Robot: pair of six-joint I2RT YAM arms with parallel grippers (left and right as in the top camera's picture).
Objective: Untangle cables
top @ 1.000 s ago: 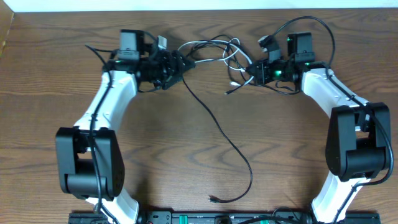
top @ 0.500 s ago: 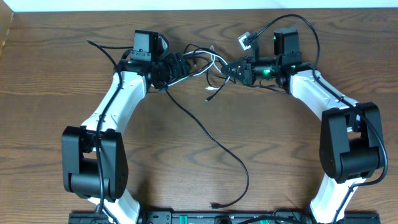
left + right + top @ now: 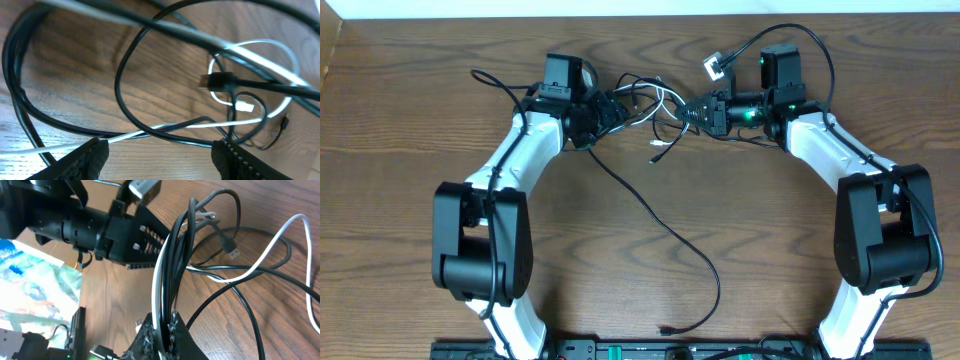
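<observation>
My left arm (image 3: 515,160) and right arm (image 3: 830,150) both reached to the far side of the bench (image 3: 770,250), where the cables (image 3: 645,100) lay knotted between them. My left jaws stood spread wide, the two fingertips (image 3: 85,160) well apart at the bottom of the left wrist view, with a white cable (image 3: 175,126) and a black strand crossing the gap between them; I could not tell whether either tip touched a cord. Beyond them the white cable curled in a loop around a black plug (image 3: 220,80) (blurred, but the blocky end was plain enough). My right jaws were pressed together, pinching a bundle (image 3: 172,270) of several black strands and one white one that rose upright out of the grip. A black plug (image 3: 230,247) hung beside that bundle. From the knot one long black cable (image 3: 675,235) trailed toward the near edge of the bench, bending back to end in a small plug (image 3: 665,327).
</observation>
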